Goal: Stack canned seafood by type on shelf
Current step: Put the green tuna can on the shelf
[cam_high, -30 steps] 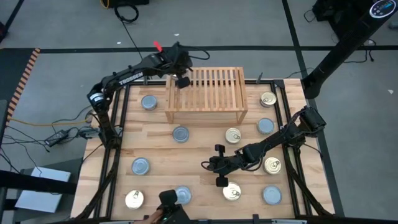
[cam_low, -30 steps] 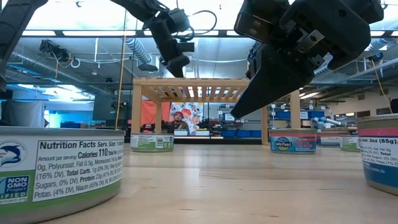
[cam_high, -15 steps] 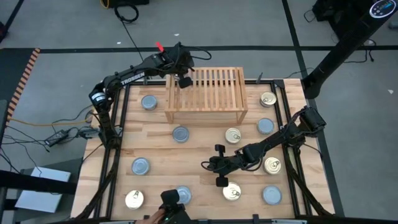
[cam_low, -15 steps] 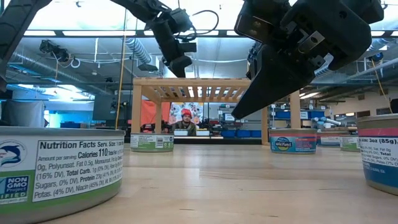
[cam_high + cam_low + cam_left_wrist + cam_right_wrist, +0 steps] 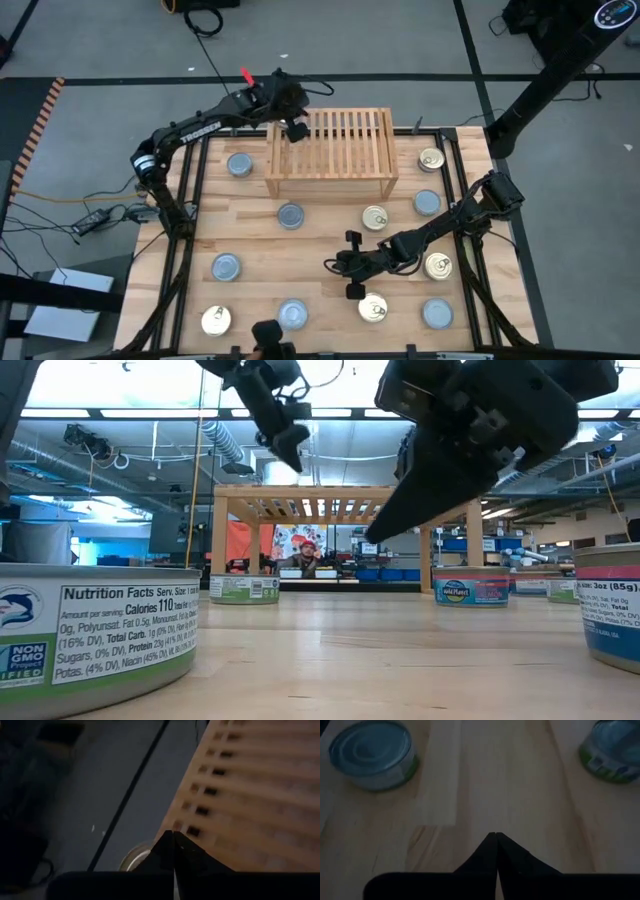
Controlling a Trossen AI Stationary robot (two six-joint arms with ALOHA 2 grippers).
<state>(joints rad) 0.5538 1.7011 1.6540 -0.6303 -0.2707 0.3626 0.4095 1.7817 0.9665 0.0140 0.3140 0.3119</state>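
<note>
Eleven tins: spread on the desk, one more on the shelf
Shelf: at the desk's far edge
Left claw: above shelf's left corner, fingers pressed together, empty
Right claw: over mid-desk, closed, empty

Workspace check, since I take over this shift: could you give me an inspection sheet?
Surface: plank tabletop, bare between tins.
Job's things: shelf at the far edge, one tin on its slats; tins scattered singly, none stacked.
Clutter: nothing seen.
Grippers: left gripper shut, empty, above the shelf's left end; right gripper shut, empty, over mid-table.
Cables: loose leads on the floor left of the table.
Surroundings: a person seen beyond the shelf.
</note>
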